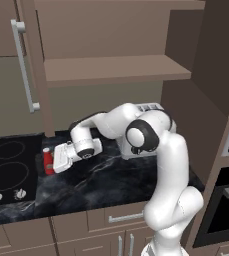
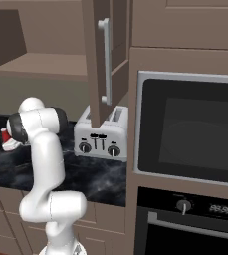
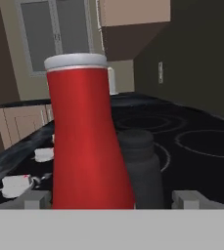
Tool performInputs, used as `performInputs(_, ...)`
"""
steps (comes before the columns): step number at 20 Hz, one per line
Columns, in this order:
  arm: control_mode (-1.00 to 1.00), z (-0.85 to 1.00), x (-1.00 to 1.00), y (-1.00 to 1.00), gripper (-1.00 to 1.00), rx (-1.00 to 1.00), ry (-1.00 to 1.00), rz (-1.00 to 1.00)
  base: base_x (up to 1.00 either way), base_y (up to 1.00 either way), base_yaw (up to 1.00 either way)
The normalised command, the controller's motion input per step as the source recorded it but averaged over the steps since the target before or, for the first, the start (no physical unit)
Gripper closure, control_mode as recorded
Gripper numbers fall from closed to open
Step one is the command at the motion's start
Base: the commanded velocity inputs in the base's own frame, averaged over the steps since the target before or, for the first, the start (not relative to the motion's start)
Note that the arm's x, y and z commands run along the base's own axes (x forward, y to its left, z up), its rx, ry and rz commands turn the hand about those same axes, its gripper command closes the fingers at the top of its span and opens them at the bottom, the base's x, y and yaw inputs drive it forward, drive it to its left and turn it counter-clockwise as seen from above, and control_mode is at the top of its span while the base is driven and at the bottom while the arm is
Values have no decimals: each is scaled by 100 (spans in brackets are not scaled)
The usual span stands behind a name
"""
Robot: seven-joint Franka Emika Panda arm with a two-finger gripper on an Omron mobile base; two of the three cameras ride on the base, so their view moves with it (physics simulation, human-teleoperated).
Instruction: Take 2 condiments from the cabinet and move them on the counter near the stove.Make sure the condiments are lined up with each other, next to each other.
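The claw [image 3: 111, 197] stands released, its two finger tips [image 3: 34, 199] spread wide on either side of the red bottle [image 3: 86, 136], which sits upright between them on the counter [image 1: 111, 180] and does not look gripped. Just behind the bottle, touching or nearly so, stands the small dark shaker [image 3: 142, 168]. Both condiments are at the edge of the stove [image 1: 8, 170], so the pair appears placed side by side as the task asks.

The main risk, as I judge it, is the retreat. The finger tips flank the bottle closely, and a sideways or twisting pull could clip the slim bottle and topple it into the shaker, spoiling the line-up. Backing straight out along the claw's own axis would be safest.

In the left base view the arm reaches low over the counter with the bottle just beyond the hand. The silver toaster [image 2: 101, 135] sits behind the arm, and the open cabinet door [image 2: 101, 60] with its bar handle hangs above it. The cabinet shelf [image 1: 116, 70] looks bare.
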Motion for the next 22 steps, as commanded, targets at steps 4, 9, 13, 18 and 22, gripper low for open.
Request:
performInputs(4, -100, 7, -12, -33, -100, 0, 0, -4, 0, 0, 0)
performInputs(9, -100, 28, -23, -42, -100, 0, 0, -7, 0, 0, 0)
performInputs(13, -100, 64, -26, -22, -100, -3, -1, -8, 0, 0, 0)
performInputs(18, -100, 74, -22, 0, -100, -7, 0, -12, 0, 0, 0)
performInputs(22, -100, 59, -48, -8, -100, -9, 7, -22, 0, 0, 0)
